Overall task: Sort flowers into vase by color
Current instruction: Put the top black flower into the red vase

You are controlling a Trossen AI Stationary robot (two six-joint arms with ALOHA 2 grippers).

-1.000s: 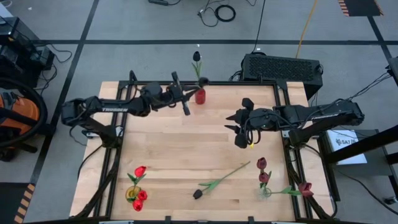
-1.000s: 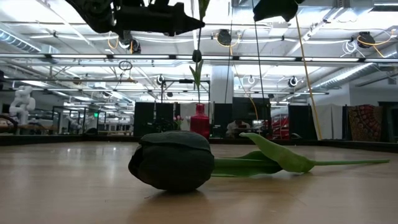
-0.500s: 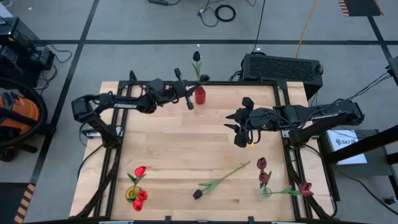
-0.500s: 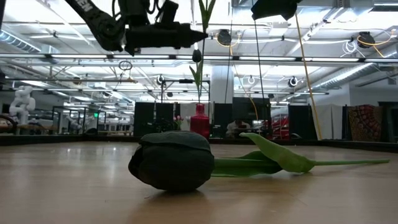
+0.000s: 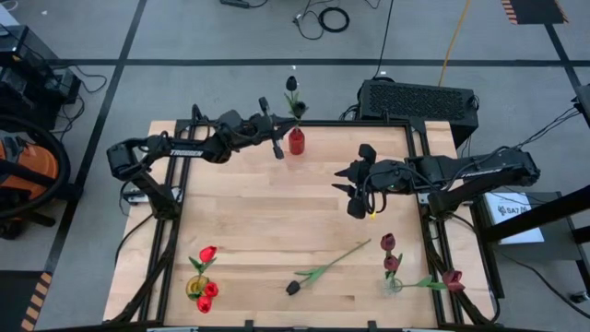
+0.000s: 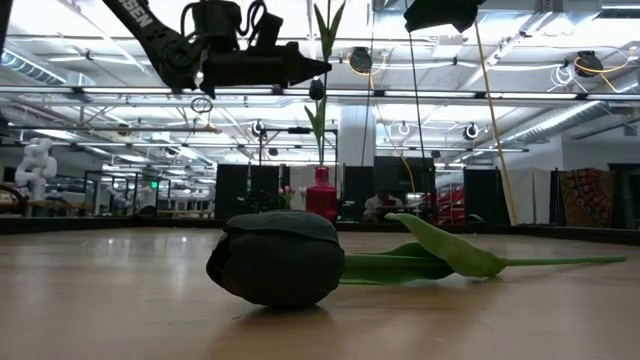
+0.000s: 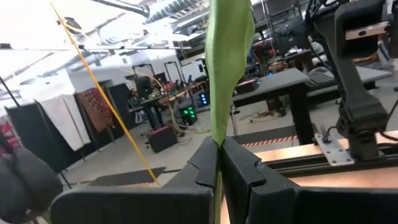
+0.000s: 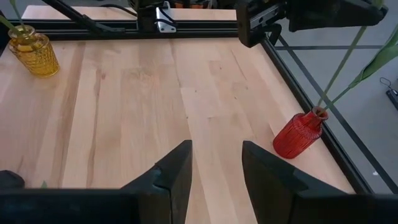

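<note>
2 arms work over a wooden table (image 5: 267, 221). At the far edge, the left gripper (image 5: 275, 140) is raised just beside the red vase (image 5: 297, 142), its fingers pinched on the stem of a black tulip (image 5: 291, 83) that stands in the vase; in the left wrist view a green leaf (image 7: 227, 62) rises from between the closed fingers (image 7: 245, 171). The right gripper (image 5: 355, 189) hovers over the table's right half, fingers (image 8: 174, 171) apart and holding nothing. 1 loose black tulip (image 5: 293, 288) lies near the front edge, its stem angled toward the right. At the front left, a yellow vase (image 5: 196, 288) holds 3 red tulips (image 5: 207, 254). At the front right, a clear vase (image 5: 394, 284) holds maroon tulips (image 5: 388, 243), with another maroon one (image 5: 454, 279) drooping sideways.
</note>
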